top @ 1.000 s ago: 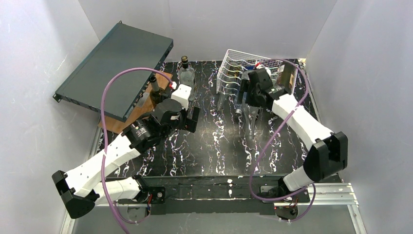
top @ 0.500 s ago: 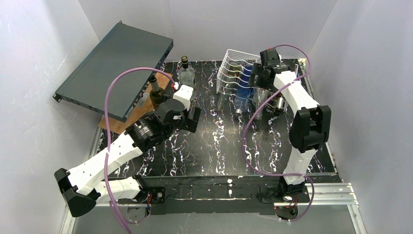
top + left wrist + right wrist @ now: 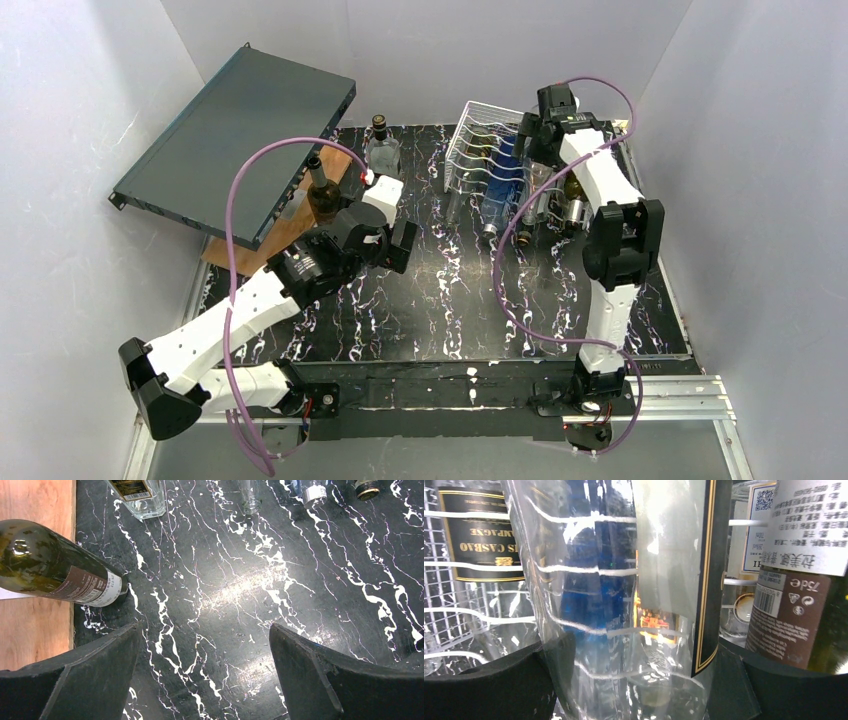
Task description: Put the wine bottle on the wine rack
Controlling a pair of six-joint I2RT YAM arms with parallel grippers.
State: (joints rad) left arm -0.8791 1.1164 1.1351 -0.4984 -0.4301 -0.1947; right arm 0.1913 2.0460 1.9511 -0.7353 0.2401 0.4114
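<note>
The white wire wine rack [image 3: 468,150] stands at the back right with several bottles lying in its cradles. My right gripper [image 3: 536,132] reaches over the rack's far end. In the right wrist view it [image 3: 644,642] is shut on the wide body of a clear wine bottle [image 3: 624,605] with a black, gold-edged label. Rack wires [image 3: 454,616] and a blue bottle show through the glass. My left gripper [image 3: 398,245] hangs open and empty over the marbled table [image 3: 225,590]. A dark green bottle [image 3: 55,570] stands to its left.
A dark-teal metal case [image 3: 235,140] leans at the back left over a wooden board [image 3: 290,228]. A square clear bottle [image 3: 382,150] stands behind the green bottle [image 3: 320,190]. A black-labelled bottle [image 3: 479,535] and a brown-labelled one [image 3: 794,615] flank the held bottle.
My right arm has moved farther back over the rack to its far end, carrying the clear bottle with it. The left arm has barely shifted.
</note>
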